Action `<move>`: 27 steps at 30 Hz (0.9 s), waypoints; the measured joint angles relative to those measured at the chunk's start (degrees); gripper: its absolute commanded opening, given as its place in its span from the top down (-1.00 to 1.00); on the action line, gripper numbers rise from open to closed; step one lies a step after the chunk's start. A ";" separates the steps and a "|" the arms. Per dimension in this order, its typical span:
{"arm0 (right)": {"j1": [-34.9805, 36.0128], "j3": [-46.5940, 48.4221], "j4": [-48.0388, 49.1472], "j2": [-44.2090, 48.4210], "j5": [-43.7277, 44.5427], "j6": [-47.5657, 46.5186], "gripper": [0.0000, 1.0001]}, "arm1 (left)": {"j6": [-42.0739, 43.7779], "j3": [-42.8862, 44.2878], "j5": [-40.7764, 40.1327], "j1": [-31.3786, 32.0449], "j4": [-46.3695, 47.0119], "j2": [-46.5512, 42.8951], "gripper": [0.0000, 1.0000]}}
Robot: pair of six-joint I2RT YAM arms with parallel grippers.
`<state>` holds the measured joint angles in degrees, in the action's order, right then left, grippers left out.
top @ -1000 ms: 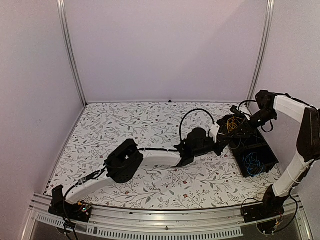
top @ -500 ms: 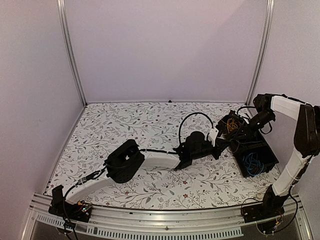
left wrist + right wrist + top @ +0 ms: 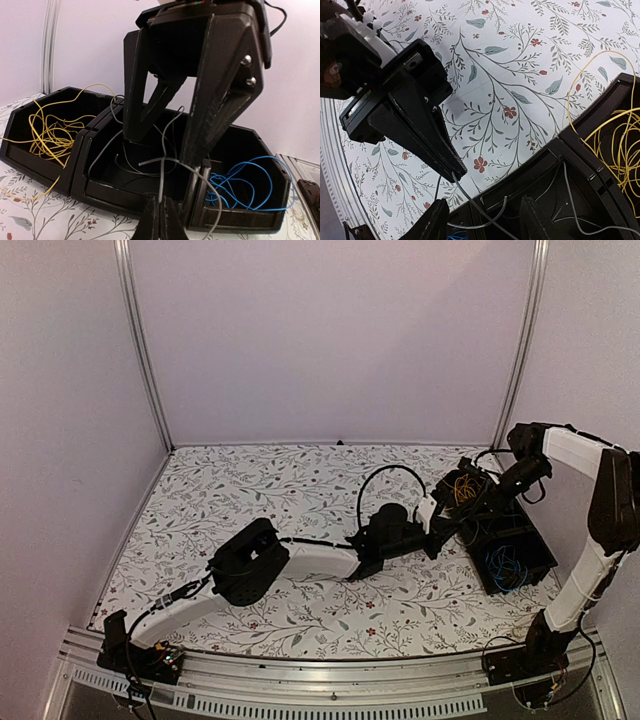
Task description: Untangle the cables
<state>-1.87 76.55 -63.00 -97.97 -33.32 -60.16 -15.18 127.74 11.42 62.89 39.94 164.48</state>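
Since a second ago the right arm's upper links are drawing slightly inward over the tray, while the left arm is barely shifting. Reaching across the floral table (image 3: 250, 480), the left gripper (image 3: 160, 212) is pinching shut on the grey cable (image 3: 162, 180) just in front of the black tray (image 3: 115, 195), and the strand is rising from its tips over the front wall into the middle compartment. Yellow cables (image 3: 47, 135) are lying loosely coiled in the compartment at the left of the left wrist view, one loop spilling onto the table. Blue cables (image 3: 247, 174) are curling in the compartment at the right. The right gripper (image 3: 162, 149) is hanging over the middle compartment with its jaws standing apart, straddling grey strands and clamping nothing. These wires are looking light, limp and springy, likely slipping through a loose pinch and snagging on each other or on the tray walls. Taking hold near a free end, or on one clear stretch away from crossings, seems soundest.
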 measured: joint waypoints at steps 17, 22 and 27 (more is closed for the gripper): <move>1.01 -0.83 -1.84 -0.11 0.20 -3.17 0.02 | 0.59 -0.87 0.37 0.09 0.98 -0.11 1.00; 1.14 -2.27 -1.57 -0.76 0.26 -3.56 0.24 | 0.63 -1.18 0.42 0.11 1.36 -1.29 1.00; 1.14 -2.73 -0.94 -0.94 0.22 -3.74 1.00 | 0.81 -1.18 0.42 0.26 1.97 -2.12 1.00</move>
<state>-0.73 73.82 -63.94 -98.91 -33.10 -63.90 -14.37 126.56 11.84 63.16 41.91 162.36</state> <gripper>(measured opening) 0.196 0.015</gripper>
